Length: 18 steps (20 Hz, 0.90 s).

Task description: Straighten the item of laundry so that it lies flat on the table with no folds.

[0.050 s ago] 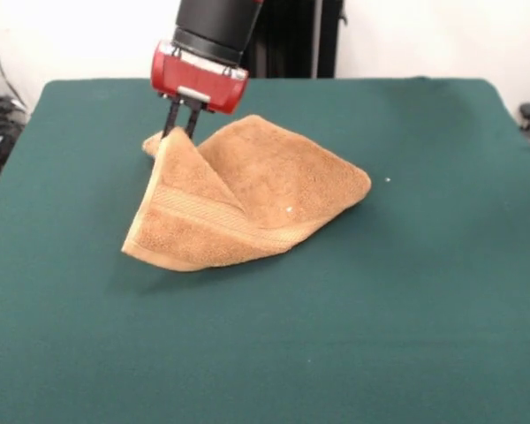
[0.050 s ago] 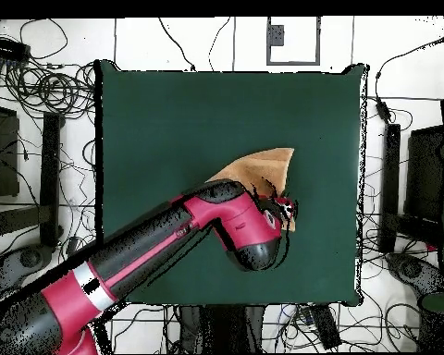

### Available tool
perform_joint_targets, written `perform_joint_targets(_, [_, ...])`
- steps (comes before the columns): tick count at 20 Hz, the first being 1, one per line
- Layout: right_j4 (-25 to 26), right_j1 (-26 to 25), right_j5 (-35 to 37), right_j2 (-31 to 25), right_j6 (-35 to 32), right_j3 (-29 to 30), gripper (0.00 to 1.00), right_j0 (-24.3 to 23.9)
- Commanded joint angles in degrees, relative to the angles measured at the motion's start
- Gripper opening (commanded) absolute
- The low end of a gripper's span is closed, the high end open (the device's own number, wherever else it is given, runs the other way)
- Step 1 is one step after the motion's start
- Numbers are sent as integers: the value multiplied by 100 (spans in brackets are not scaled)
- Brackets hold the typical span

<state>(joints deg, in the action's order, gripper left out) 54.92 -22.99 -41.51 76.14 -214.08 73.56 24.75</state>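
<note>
The gripper [image 1: 182, 131] pinches a raised corner of the orange-tan towel [image 1: 256, 199], its two dark fingers [image 1: 171, 119] closed on the peak of cloth. The towel sits near the middle of the green table [image 1: 424, 291], folded over itself, its woven band [image 1: 208, 216] running toward 5 o'clock from the lifted corner. The hold looks shallow: a quick pull could slip the corner free, dropping the fold back. Pulling toward 9 o'clock may drag the whole towel rather than unfold it.
</note>
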Motion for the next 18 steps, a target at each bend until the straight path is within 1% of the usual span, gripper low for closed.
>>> perform_joint_targets(1, [-1496, 502, -426, -1059, 4892, 283, 0, -68])
perform_joint_targets(2, [-1530, 492, -542, -1053, 4983, 283, 0, -79])
perform_joint_targets(4, [-1375, 503, -668, -1142, 4692, 298, 0, -45])
perform_joint_targets(5, [-1018, 495, -660, -1276, 4131, 207, 0, -36])
perform_joint_targets(6, [-814, 519, -693, -1387, 3865, 153, 0, -52])
perform_joint_targets(7, [-476, 536, -853, -1579, 3358, 24, 0, -120])
perform_joint_targets(9, [-23, 649, -1185, -1989, 2640, -127, 0, -280])
perform_joint_targets(10, [128, 709, -1268, -2146, 2494, -167, 0, -332])
perform_joint_targets(11, [505, 780, -1559, -2432, 1662, -270, 0, -441])
perform_joint_targets(12, [798, 811, -1679, -2584, 1151, -337, 0, -466])
perform_joint_targets(14, [1451, 911, -2128, -2996, -324, -488, 0, -582])
perform_joint_targets(15, [1971, 972, -2498, -3240, -1534, -555, 0, -599])
perform_joint_targets(17, [2354, 1082, -2812, -3535, -2617, -564, 0, -653])
perform_joint_targets(18, [2446, 1101, -2863, -3609, -2896, -574, 0, -672])
